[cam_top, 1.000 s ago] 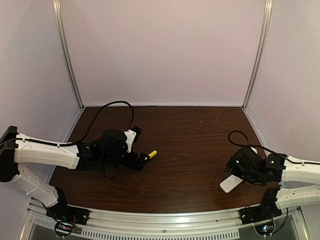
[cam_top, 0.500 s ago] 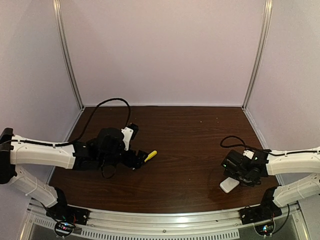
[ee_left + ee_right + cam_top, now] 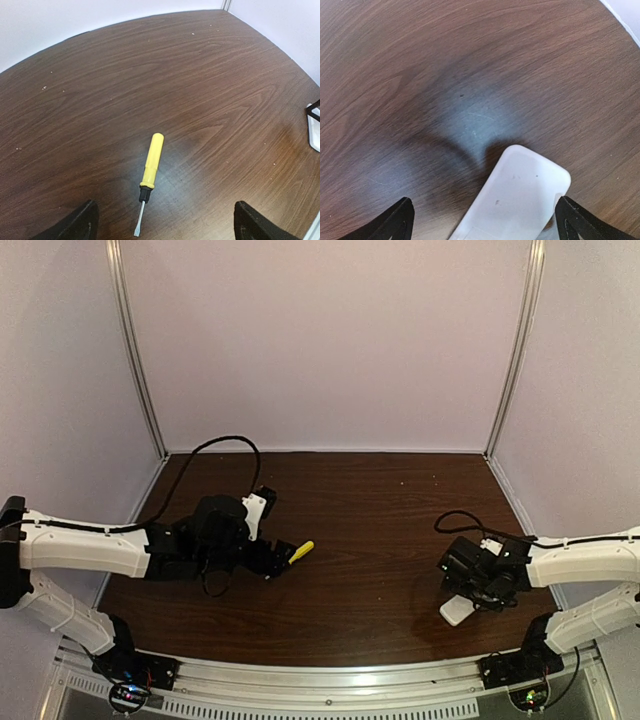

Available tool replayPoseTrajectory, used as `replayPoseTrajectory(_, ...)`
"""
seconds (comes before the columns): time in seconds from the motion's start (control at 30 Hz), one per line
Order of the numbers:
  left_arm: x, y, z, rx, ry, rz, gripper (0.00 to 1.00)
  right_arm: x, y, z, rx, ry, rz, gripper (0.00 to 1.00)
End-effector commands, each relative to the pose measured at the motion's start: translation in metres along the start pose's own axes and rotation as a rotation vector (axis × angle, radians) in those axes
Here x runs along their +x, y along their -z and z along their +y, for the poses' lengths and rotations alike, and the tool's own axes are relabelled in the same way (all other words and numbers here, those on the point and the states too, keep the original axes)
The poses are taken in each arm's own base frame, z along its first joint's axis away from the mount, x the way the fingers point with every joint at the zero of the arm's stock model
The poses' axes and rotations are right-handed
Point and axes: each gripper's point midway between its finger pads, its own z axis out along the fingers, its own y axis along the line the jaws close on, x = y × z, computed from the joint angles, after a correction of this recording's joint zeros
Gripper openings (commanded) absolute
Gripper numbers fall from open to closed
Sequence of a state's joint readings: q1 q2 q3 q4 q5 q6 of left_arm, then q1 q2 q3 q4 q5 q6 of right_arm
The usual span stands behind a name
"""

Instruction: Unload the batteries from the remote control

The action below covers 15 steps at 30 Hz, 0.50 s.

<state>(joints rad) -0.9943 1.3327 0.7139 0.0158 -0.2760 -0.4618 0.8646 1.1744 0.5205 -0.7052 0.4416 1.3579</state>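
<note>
The remote control [image 3: 520, 197] is a flat white slab lying on the table between my right gripper's fingers; its rounded end points away from the wrist. In the top view it [image 3: 457, 612] sticks out below my right gripper [image 3: 468, 590]. My right gripper [image 3: 485, 222] is open and straddles the remote without closing on it. No batteries or blue compartment show; the smooth white side is all I see. My left gripper [image 3: 165, 227] is open and empty, just behind the tip of the screwdriver [image 3: 151, 162].
The yellow-handled screwdriver [image 3: 301, 550] lies on the brown table, right of my left gripper [image 3: 278, 560]. A white edge [image 3: 314, 132] shows at the far right of the left wrist view. White walls enclose the table on three sides.
My right gripper has moved lower over the remote, which stays put. My left arm shifted slightly a second ago and has since held still.
</note>
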Motion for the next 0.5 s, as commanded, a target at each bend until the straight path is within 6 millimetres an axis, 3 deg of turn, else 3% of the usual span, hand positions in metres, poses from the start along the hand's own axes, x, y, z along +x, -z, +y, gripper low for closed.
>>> replayPoseTrajectory(0.0,-0.002,0.005,-0.001,0.01,0.005,-0.014,0.95,0.008,-0.001,0.02,-0.042,0.013,0.047,1.0)
replayPoseTrajectory(0.33,0.001,0.007,0.001,0.004,0.007,-0.008,0.95,0.025,-0.017,0.021,0.07,0.046,0.115,1.0)
replayPoseTrajectory(0.47,0.003,0.007,0.003,-0.002,0.005,-0.005,0.95,0.021,-0.012,0.012,0.104,0.053,0.097,1.0)
